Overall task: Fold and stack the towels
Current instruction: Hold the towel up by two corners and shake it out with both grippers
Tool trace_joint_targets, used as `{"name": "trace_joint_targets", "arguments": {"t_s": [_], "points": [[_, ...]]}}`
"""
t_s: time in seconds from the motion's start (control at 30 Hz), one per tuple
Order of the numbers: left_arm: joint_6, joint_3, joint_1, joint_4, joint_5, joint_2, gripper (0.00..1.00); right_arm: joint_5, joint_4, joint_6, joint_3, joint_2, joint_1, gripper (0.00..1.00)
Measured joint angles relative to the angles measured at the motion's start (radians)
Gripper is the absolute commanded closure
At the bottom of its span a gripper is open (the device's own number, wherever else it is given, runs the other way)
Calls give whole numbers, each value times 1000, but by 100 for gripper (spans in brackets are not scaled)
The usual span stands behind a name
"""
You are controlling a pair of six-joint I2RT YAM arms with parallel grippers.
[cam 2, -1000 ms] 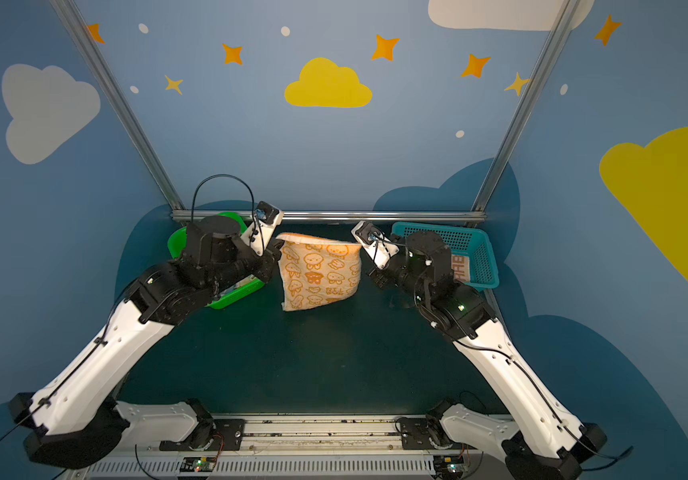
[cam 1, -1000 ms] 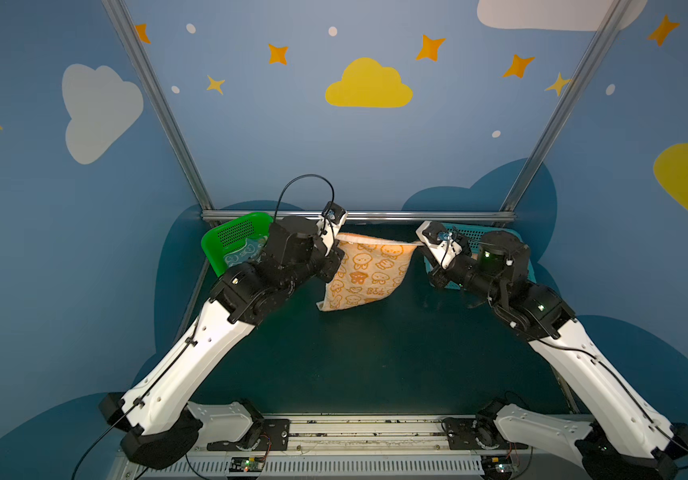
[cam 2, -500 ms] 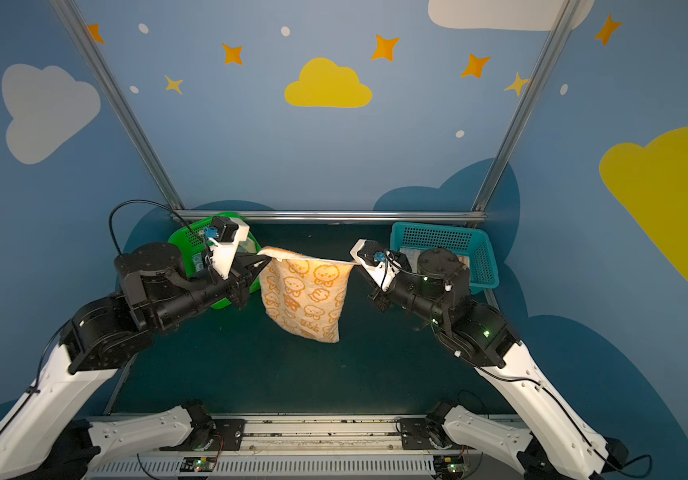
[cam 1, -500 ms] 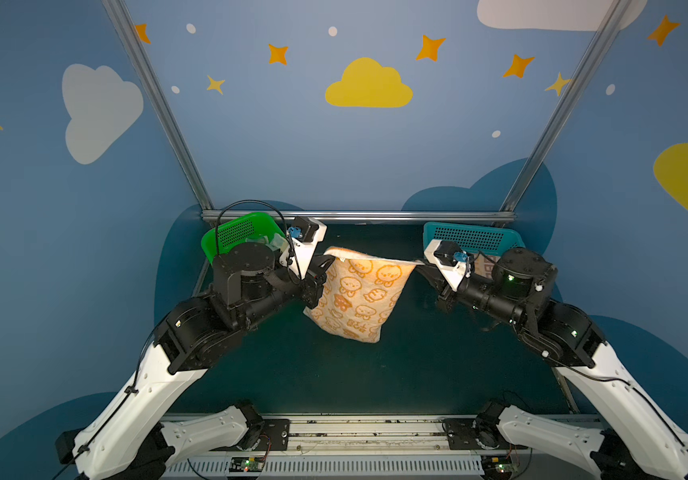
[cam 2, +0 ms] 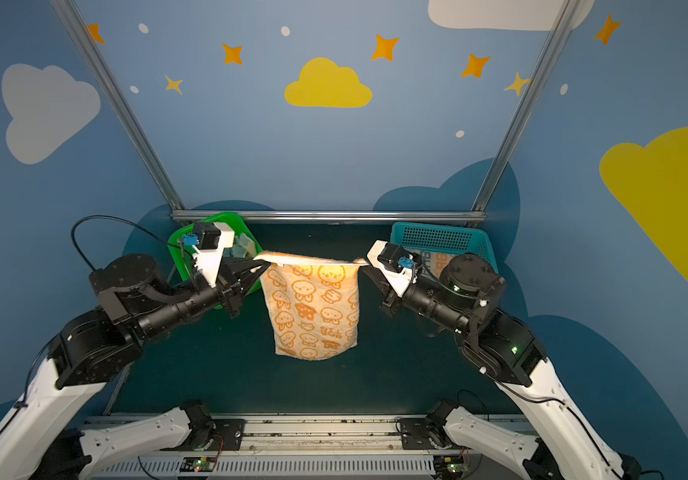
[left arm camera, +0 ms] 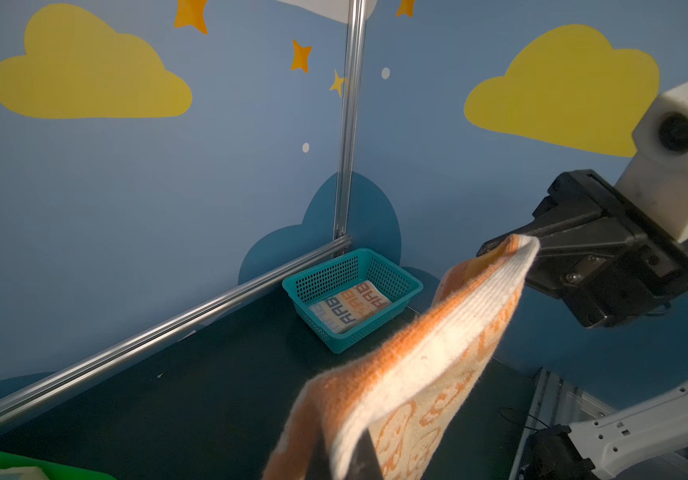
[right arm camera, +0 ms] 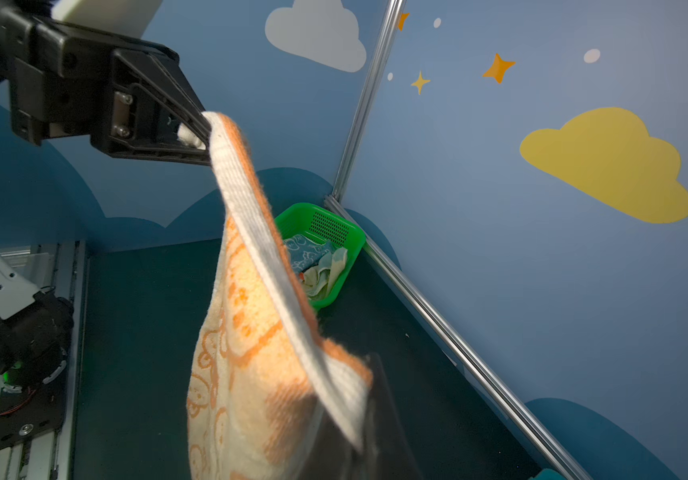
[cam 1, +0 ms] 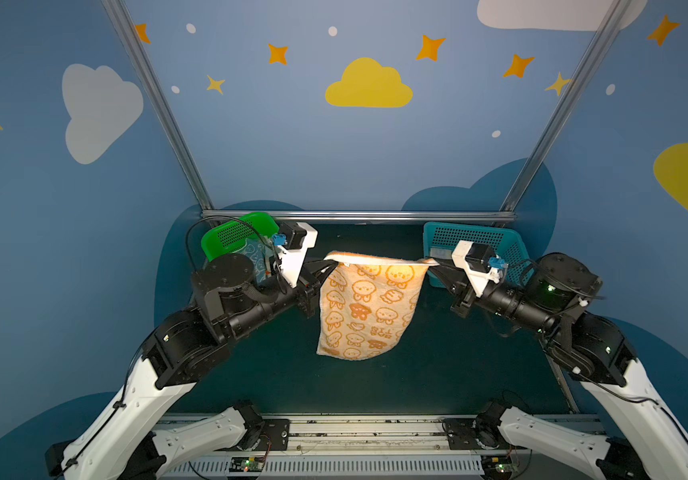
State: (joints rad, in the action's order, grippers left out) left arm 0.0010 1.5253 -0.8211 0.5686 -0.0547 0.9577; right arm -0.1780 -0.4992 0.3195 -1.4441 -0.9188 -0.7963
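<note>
Both top views: high over the near edge, looking down toward the blue back wall (cam 1: 355,166); nearly identical framing. Left wrist camera: close behind the orange rabbit-print terry towel (left arm camera: 417,370), facing the teal perforated plastic basket (left arm camera: 336,272). Right wrist camera: equally close, facing the green perforated plastic basket (right arm camera: 328,226). All four share the towel.

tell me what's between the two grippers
The orange towel: its top edge spans from the left gripper to the right gripper, shown in both top views.

"RAB" lettering, repeated, on folded towel (left arm camera: 348,307) in teal basket (left arm camera: 371,325)
</note>
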Motion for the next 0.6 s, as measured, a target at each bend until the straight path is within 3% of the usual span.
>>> {"name": "trace_joint_targets", "arguments": {"t_s": [0.3, 0.6], "points": [[-53, -18, 0, -23, -53, -43, 96, -117, 2, 2, -5, 23, -2, 100], [-75, -64, 0, -37, -40, -42, 96, -119, 3, 3, 10, 39, -4, 100]]}}
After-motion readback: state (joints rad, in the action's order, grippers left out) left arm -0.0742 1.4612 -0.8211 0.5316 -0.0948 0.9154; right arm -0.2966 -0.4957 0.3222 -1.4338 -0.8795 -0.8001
